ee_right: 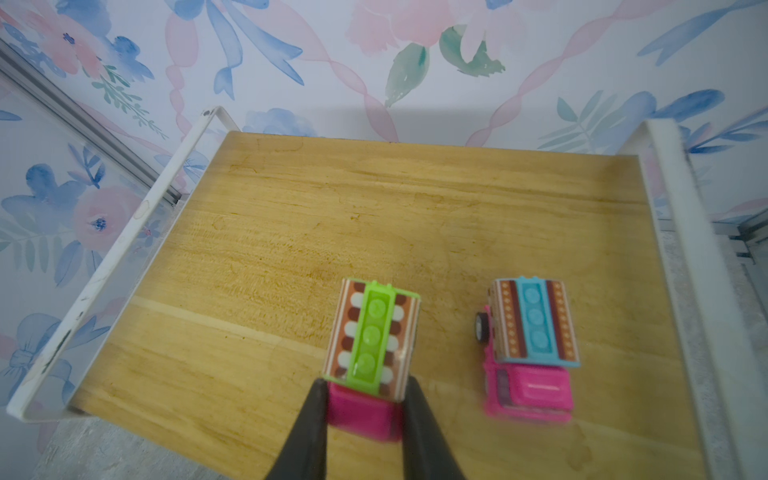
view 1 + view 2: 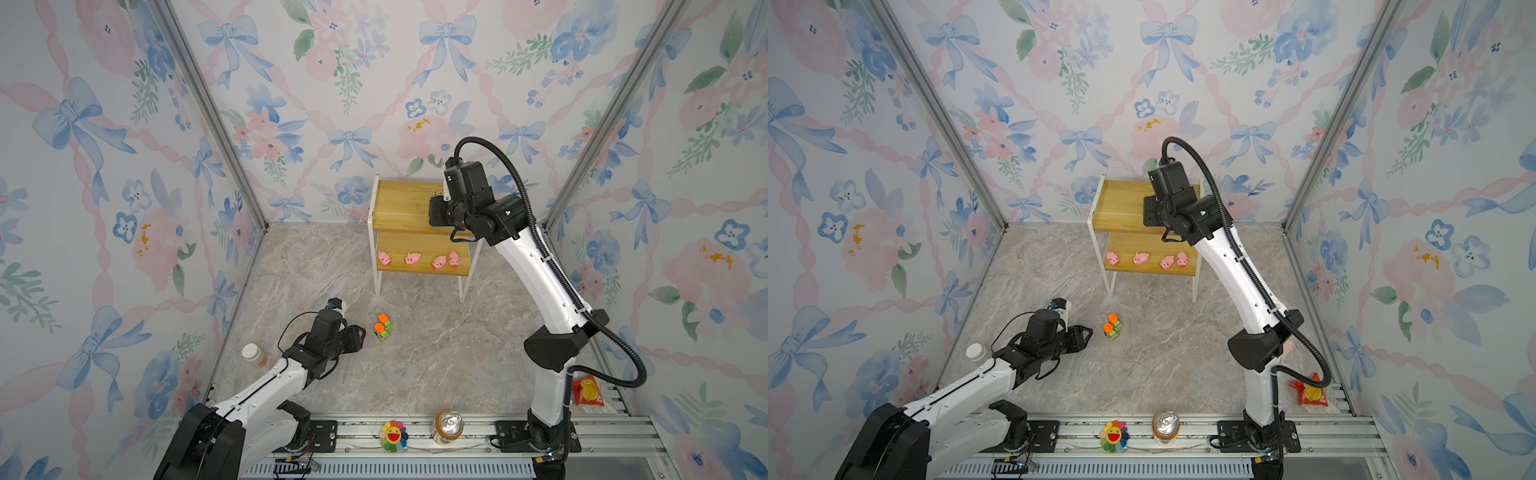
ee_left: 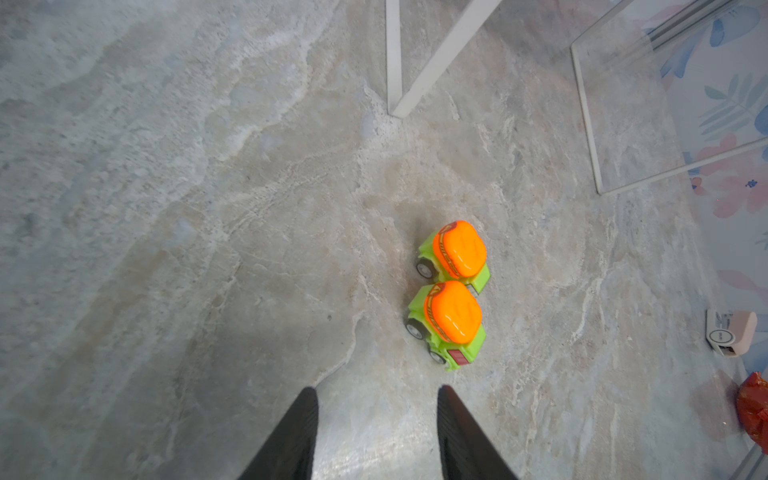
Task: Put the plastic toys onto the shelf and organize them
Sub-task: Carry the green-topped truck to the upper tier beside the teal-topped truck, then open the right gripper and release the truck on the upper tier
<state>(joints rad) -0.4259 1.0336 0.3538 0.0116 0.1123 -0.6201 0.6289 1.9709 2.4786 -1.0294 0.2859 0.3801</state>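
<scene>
Yellow wooden shelf point(image 2: 399, 203) holds four pink plastic pigs point(image 2: 413, 258), pink striped truck point(image 1: 532, 328); right claw point(image 1: 365, 384) grips second pink truck point(image 1: 372, 332). Two green orange-topped trucks point(image 2: 383, 326) unshelved, lower centre; left claw point(image 3: 376, 395) open

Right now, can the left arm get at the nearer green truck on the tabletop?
Probably yes. The left tool is open, the nearer green truck stands just ahead of it, and only bare tabletop lies between them. The other green truck sits right behind.

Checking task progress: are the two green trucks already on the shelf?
No, both green trucks stand on the marble tabletop, in front of the shelf.
</scene>
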